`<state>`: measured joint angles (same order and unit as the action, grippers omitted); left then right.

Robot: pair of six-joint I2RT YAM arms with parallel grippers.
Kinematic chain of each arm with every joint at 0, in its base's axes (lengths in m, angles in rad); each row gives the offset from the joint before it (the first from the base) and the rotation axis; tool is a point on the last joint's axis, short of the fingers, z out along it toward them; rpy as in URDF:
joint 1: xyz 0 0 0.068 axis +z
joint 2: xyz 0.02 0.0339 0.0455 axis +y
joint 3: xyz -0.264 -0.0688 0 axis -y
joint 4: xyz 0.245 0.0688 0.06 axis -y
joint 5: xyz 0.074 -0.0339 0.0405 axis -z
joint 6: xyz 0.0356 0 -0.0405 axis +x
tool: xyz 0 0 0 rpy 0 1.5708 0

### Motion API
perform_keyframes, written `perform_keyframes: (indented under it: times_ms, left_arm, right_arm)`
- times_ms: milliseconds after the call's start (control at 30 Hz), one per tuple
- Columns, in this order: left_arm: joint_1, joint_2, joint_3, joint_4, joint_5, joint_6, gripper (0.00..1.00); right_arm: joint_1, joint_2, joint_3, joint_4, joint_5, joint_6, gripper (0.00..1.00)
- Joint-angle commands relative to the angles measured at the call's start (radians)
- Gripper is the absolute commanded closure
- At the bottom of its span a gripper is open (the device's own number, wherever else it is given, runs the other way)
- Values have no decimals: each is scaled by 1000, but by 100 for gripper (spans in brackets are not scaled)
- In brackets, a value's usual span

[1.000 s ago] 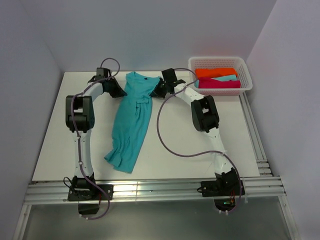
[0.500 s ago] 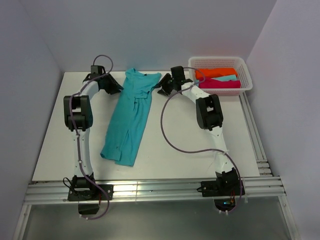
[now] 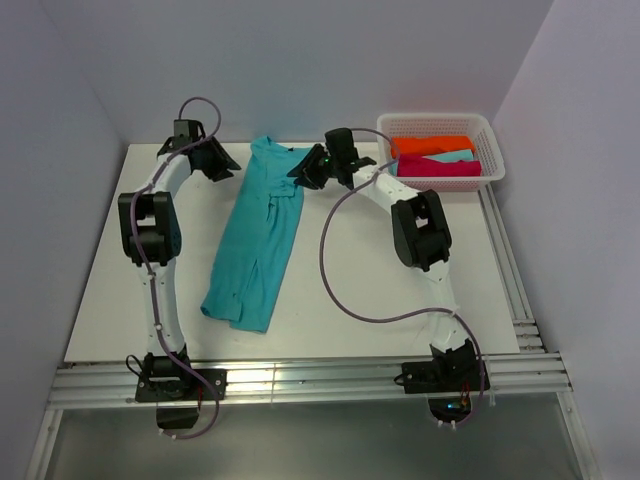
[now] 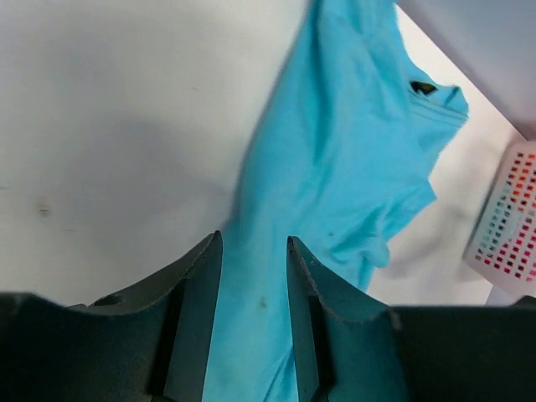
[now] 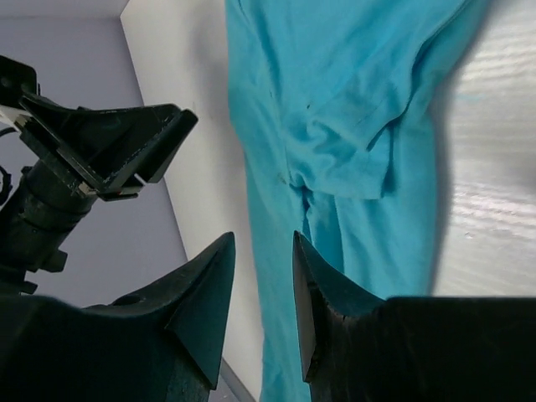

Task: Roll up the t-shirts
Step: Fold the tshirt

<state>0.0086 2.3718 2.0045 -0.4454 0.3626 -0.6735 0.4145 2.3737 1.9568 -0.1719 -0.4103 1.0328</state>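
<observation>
A turquoise t-shirt [image 3: 262, 235] lies folded into a long strip on the white table, collar toward the far wall and hem toward me. Its sleeve is bunched near the collar [image 4: 360, 167] [image 5: 335, 109]. My left gripper [image 3: 224, 164] hovers just left of the collar end, open, with only cloth seen beneath its jaws [image 4: 254, 251]. My right gripper [image 3: 299, 171] hangs over the shirt's right shoulder, also open and holding nothing [image 5: 262, 247]. Orange [image 3: 432, 144], pale turquoise [image 3: 447, 157] and magenta [image 3: 440, 169] t-shirts lie folded in the basket.
The white lattice basket [image 3: 436, 119] stands at the table's back right corner, close to the right arm's forearm, and shows in the left wrist view [image 4: 511, 226]. Walls close in the table at the back and left. Metal rails run along the near edge [image 3: 300, 380].
Both grippers opened and let go of the shirt's shoulders. The shirt's hem shifted toward the far wall. The left gripper drew back and left; the right gripper moved left over the shoulder.
</observation>
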Motion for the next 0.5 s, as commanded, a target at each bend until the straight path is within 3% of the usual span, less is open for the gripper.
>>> perform_keyframes:
  times_ms: [0, 467]
  left_arm:
    - [-44, -42, 48, 19, 48, -4, 58]
    - [-78, -94, -4, 20, 55, 17, 59]
  right_arm:
    - [9, -11, -18, 60, -5, 62, 59]
    - [33, -4, -114, 83, 79, 219, 58]
